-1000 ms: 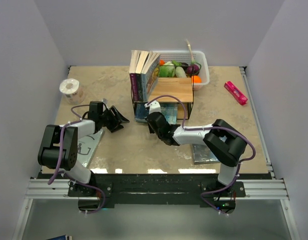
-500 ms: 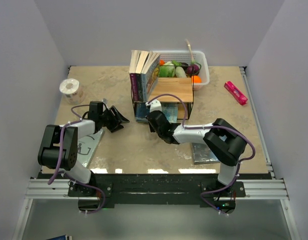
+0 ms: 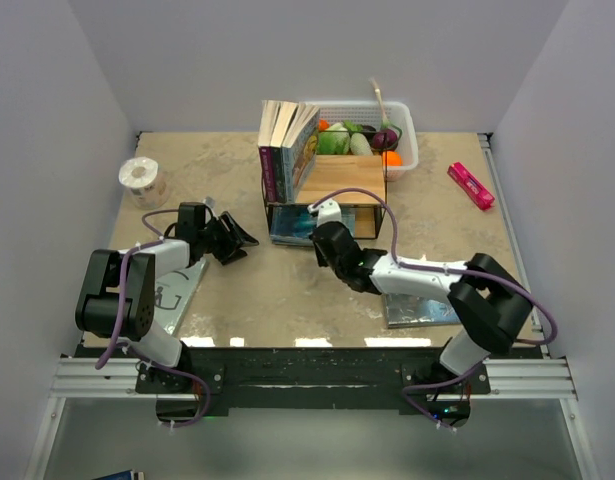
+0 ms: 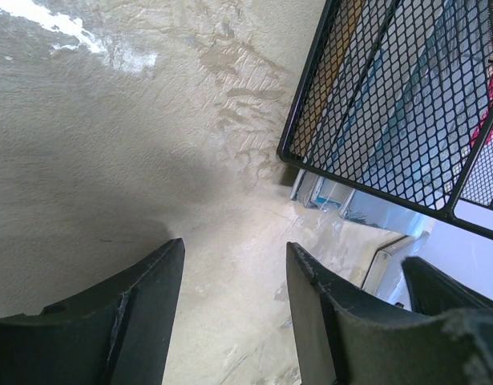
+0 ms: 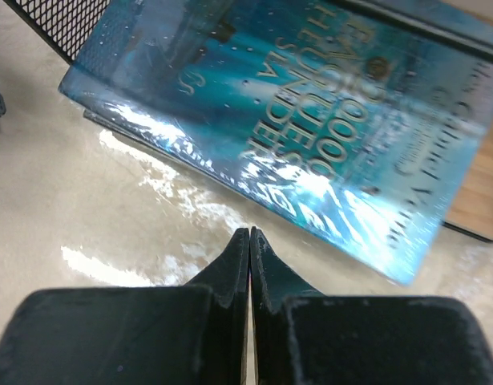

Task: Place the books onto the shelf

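Observation:
The shelf (image 3: 332, 185), a black wire frame with wooden boards, stands at the back middle. Three books (image 3: 283, 140) stand upright on its left end. A teal-blue book (image 5: 294, 112) lies flat in the bottom level, its near edge sticking out onto the table (image 3: 290, 224). My right gripper (image 5: 249, 234) is shut and empty, its tip above the table just short of that book's edge (image 3: 325, 218). My left gripper (image 4: 234, 261) is open and empty, low over the table left of the shelf (image 3: 244, 238). A dark blue-grey book (image 3: 417, 308) lies flat by the right arm. A grey book (image 3: 177, 295) lies under the left arm.
A white basket of vegetables (image 3: 402, 140) stands behind the shelf. A paper roll (image 3: 144, 181) sits at the far left and a pink oblong object (image 3: 470, 185) at the far right. The shelf's mesh side (image 4: 406, 104) is close ahead of the left gripper.
The right arm's elbow has swung out to the right and its shut gripper has shifted slightly right along the shelf's front, uncovering more of the teal-blue book. The left arm has not moved.

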